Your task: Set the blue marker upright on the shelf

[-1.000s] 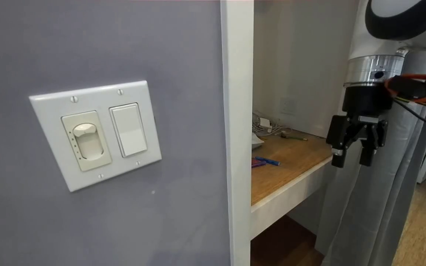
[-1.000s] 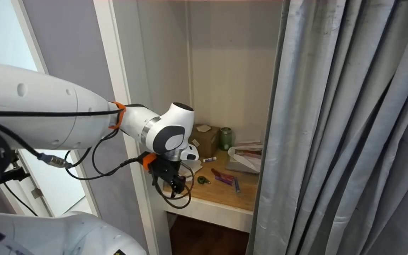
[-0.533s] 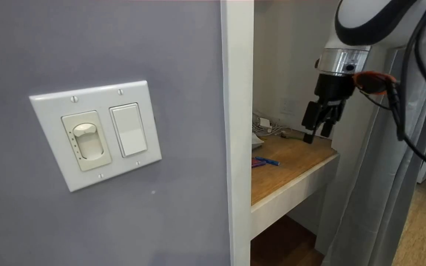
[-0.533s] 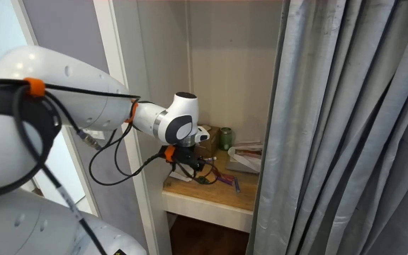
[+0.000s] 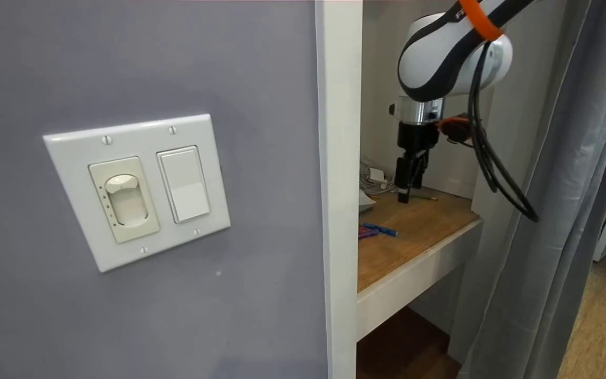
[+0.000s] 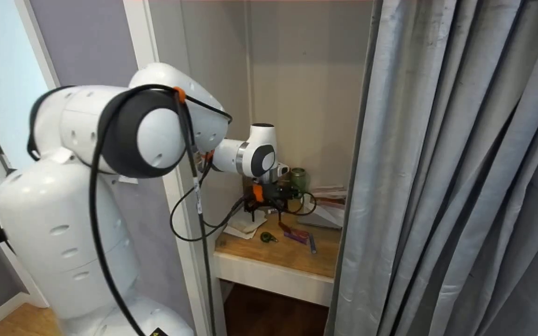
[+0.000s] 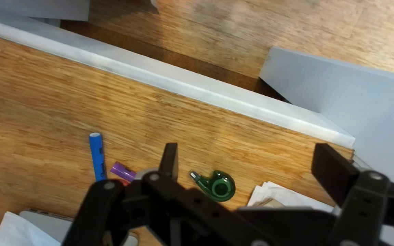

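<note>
Blue marker (image 7: pixel 97 157) lies on its side on the shelf (image 7: pixel 197 130), set back from the white front edge (image 7: pixel 169 83), just beside a purple marker (image 7: pixel 123 172). Touching or not: cannot tell.

Long axis flat along the board. In the wrist view it runs nearly up and down, upper end leaning a little left; that end points toward the front edge, on a slant rather than square to it. Opposite end points toward the back. In an exterior view the blue marker (image 5: pixel 381 229) slopes gently down to the right.

Looks: slim, straight, bright blue barrel, pale round face at the end toward the front. A few dark marks along one side, too small to read. Duller, grey-blue, in an exterior view (image 6: pixel 312 243).

Hidden: in the wrist view the back end runs down to the black parts of the gripper (image 5: pixel 410 191); how much is covered, cannot tell. Red thing (image 6: pixel 286 228) by the purple marker mostly covered there. White post (image 5: pixel 341 210) cuts off part of the shelf; curtain (image 6: pixel 428 163) covers its right end in an exterior view. Green jar (image 6: pixel 298 177) partly hidden.

Gripper over the shelf, fingers (image 7: pixel 169 160) spread well apart; blue marker outside them, to the left in the wrist view. Green tape dispenser (image 7: pixel 215 184) on the board shows in the gap.
</note>
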Robot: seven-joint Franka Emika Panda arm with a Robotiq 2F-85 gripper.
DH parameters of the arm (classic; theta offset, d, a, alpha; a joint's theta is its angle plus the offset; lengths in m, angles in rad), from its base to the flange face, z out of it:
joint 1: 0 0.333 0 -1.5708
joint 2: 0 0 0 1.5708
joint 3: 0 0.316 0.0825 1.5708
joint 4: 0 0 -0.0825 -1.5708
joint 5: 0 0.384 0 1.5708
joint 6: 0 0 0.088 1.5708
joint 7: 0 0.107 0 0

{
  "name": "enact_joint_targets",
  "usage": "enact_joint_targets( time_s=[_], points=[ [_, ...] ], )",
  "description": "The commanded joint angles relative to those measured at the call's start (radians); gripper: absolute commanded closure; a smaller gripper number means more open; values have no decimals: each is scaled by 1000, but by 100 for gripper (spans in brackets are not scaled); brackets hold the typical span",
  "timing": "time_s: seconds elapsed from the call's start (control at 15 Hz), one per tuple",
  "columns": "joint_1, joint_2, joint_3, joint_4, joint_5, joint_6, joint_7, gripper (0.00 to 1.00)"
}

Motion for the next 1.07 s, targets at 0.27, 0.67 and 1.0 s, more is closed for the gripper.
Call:
enact_joint_targets(
  time_s=[0.27, 0.67, 1.0],
  points=[
    [-28, 372, 15, 390, -287, -202, 51, 0],
    [-44, 429, 25, 417, -291, -183, 31, 0],
    [-43, 436, 25, 433, -291, -191, 30, 0]
  ],
)
